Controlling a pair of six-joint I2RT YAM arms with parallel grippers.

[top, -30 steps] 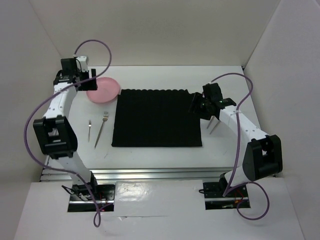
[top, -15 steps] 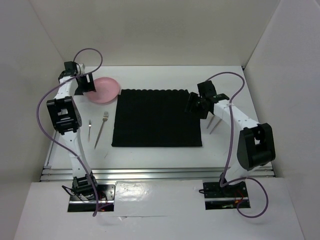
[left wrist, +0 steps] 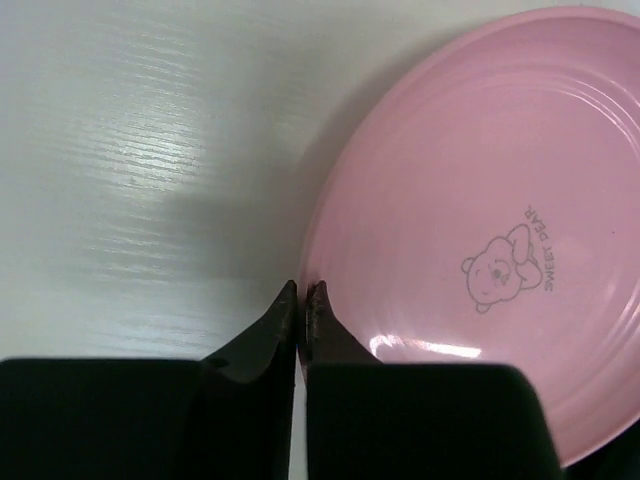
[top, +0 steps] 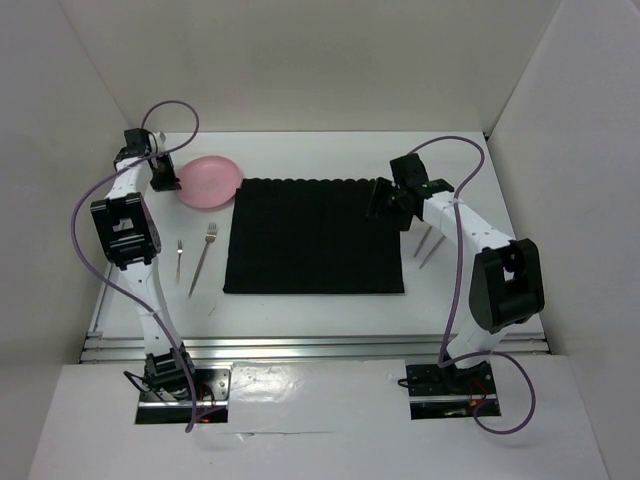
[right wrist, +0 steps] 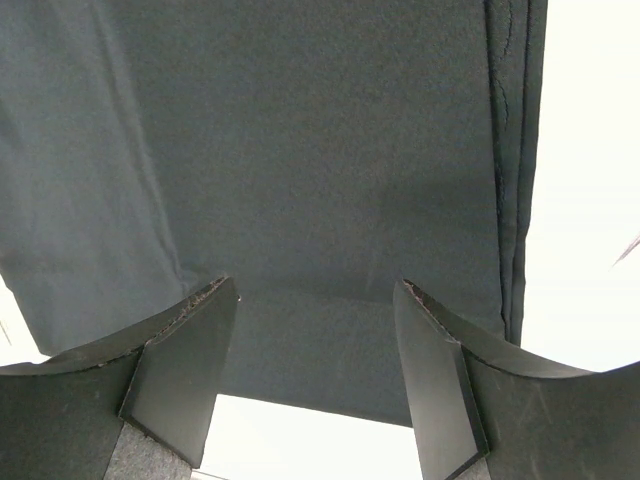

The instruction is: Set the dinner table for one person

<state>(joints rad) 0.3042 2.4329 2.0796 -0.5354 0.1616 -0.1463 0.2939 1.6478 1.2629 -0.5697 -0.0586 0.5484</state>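
Since a second ago my left arm has come down and my right tool (right wrist: 318, 290) has shifted toward the far right corner of the black ribbed rectangular placemat (right wrist: 300, 150), spread wide, holding nothing. My left tool (left wrist: 302, 292) is pinched on the left rim of the round pink plastic plate (left wrist: 480, 230), at the far left of the large white flat bench (top: 320, 150). The plate looks light, stiff and glossy, so I judge this thin rim pinch could slip.

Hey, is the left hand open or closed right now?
Closed. In the left wrist view the left hand is pinched on the rim of the pink plate, with barely a slit between its jaws.
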